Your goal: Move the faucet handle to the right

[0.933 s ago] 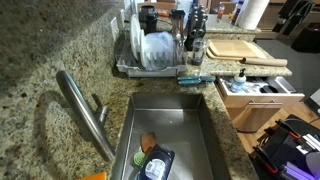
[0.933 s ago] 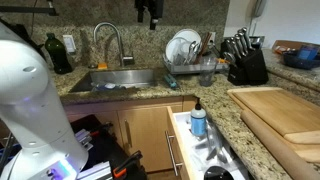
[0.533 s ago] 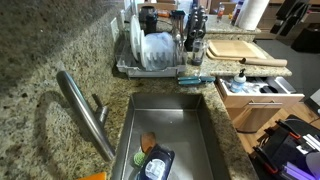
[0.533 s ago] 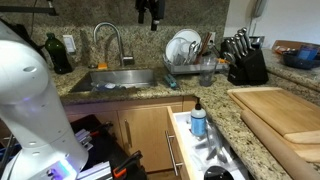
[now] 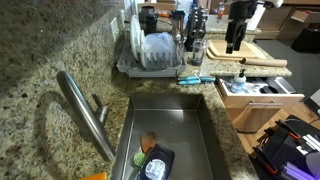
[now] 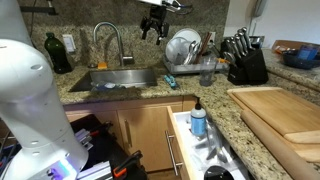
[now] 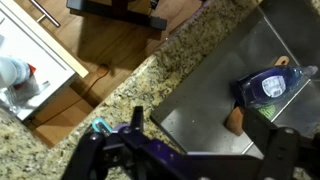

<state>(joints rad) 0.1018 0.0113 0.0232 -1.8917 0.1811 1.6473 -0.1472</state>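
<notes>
The faucet handle [image 5: 99, 106] is a short slim steel lever beside the long curved spout [image 5: 85, 115], at the left of the sink [image 5: 200, 125]. The spout also shows behind the sink in an exterior view [image 6: 108, 38]. My gripper [image 6: 155, 25] hangs high over the counter, to the right of the faucet and well apart from the handle. It also shows at the top of an exterior view [image 5: 234, 35]. In the wrist view its fingers [image 7: 205, 150] are spread open and empty above the sink [image 7: 200, 85]. The handle is out of the wrist view.
A dish rack with plates [image 5: 150, 50] stands beside the sink. A blue container [image 7: 270, 85] and a wooden spatula [image 7: 233, 120] lie in the basin. A cutting board [image 5: 235, 48], a knife block [image 6: 245, 65] and an open drawer [image 5: 255, 88] are further along the counter.
The gripper has come down and tilted, and now shows at the top of both exterior views. The faucet and handle have not moved.
</notes>
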